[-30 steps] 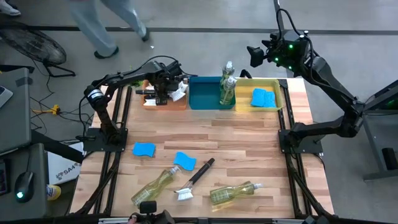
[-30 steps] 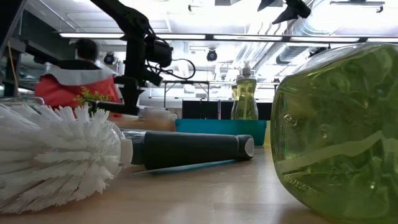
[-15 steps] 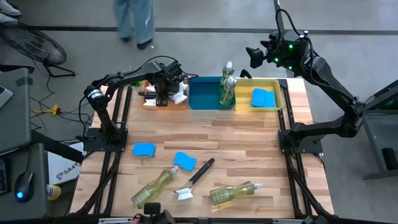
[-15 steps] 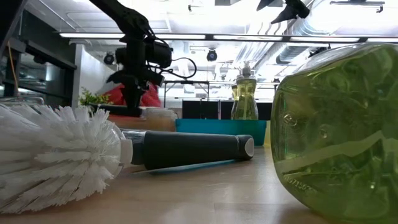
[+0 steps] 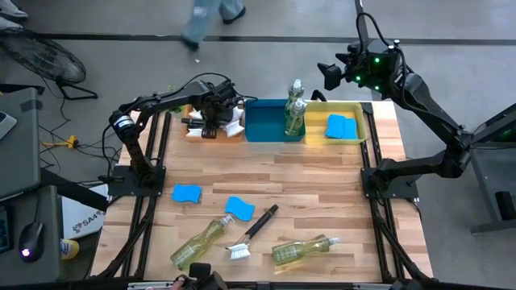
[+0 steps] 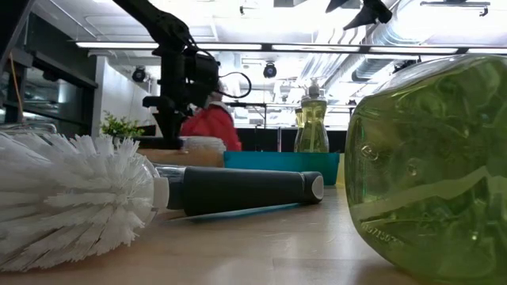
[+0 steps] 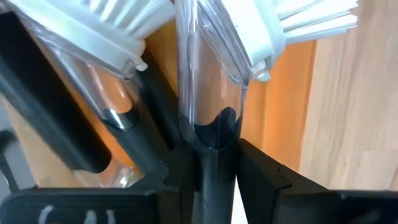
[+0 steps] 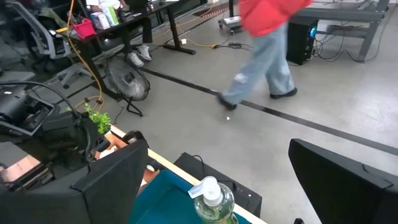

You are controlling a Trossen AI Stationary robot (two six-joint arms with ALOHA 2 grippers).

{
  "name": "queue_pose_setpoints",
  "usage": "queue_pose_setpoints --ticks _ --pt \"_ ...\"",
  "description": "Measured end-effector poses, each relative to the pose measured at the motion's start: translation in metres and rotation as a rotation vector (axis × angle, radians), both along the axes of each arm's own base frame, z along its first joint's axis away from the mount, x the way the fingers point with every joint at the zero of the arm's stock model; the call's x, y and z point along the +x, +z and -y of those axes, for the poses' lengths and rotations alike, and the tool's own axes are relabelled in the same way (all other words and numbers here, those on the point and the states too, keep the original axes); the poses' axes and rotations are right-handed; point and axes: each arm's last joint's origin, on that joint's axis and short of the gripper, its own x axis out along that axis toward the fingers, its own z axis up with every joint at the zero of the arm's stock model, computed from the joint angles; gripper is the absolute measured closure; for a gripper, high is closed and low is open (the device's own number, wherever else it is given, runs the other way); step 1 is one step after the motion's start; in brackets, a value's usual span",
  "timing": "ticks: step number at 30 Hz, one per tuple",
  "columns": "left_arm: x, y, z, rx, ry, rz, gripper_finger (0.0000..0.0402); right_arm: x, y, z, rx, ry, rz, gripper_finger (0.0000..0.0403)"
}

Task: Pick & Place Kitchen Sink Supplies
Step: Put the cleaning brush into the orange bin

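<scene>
Person in red (image 6: 210, 127) has crossed rightward behind the table since a second ago; supplies unmoved. Left gripper (image 5: 211, 121) sits low over the orange tray (image 5: 230, 135), upper left of the high view, fingers clamped on a brush (image 7: 214, 93) (handle between them). Right gripper (image 5: 329, 72) hangs high at upper right, spread wide. Two bottles (image 5: 294, 113) stand in the teal bin (image 5: 262, 121); sponge (image 5: 342, 127) in the yellow bin (image 5: 359, 109).
</scene>
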Motion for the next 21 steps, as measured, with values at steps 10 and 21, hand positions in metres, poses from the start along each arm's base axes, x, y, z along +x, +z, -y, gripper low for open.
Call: queue_pose_setpoints --ticks 10,21 --pt "-0.006 -0.019 0.004 -0.014 0.033 -0.041 0.0299 0.001 0.0 -0.001 -0.002 0.035 -0.004 0.0018" --pt "-0.004 -0.019 0.003 -0.017 0.037 -0.006 0.0262 0.002 0.0 -0.002 -0.007 0.081 -0.012 0.0018"
